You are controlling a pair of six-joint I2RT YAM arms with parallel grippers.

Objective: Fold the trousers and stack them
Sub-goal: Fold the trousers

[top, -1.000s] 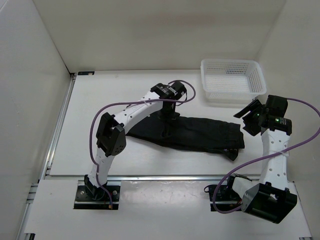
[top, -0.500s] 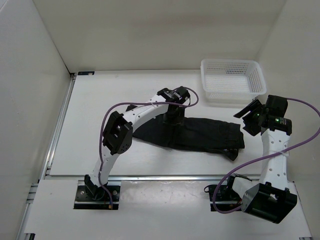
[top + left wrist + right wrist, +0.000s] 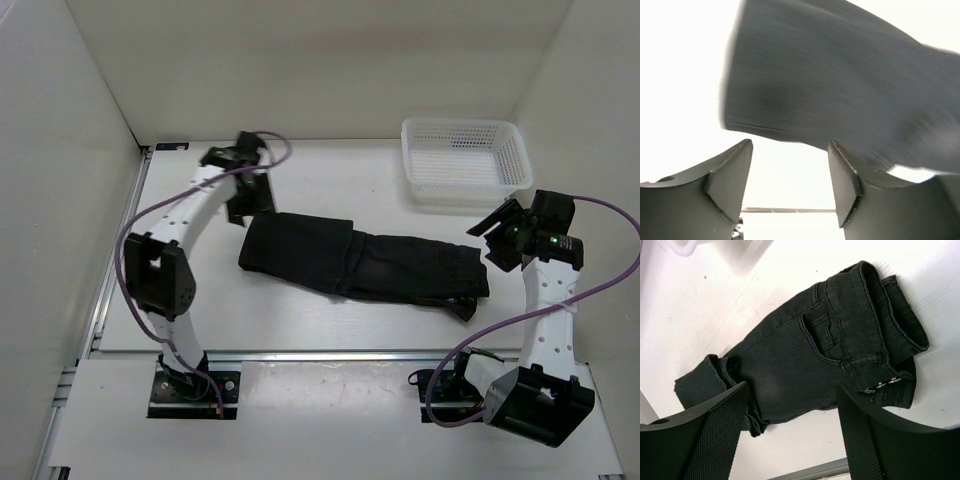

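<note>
2 grippers flank the trousers point(image 3: 360, 262), folded lengthwise into a dark strip mid-table. Left gripper point(image 3: 238, 212) hangs spread and empty just beyond the leg end. Right gripper point(image 3: 492, 222) hovers spread and empty by the waistband, near the white basket point(image 3: 460, 122).

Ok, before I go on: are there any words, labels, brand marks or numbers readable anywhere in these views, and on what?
None: no text can be read in any view.
The trousers: no label or tag shows; the two metal buttons at the waistband are too small to read any marking.
The white basket: plain mesh, no print visible.
The left wrist view is blurred; nothing legible there.
</note>
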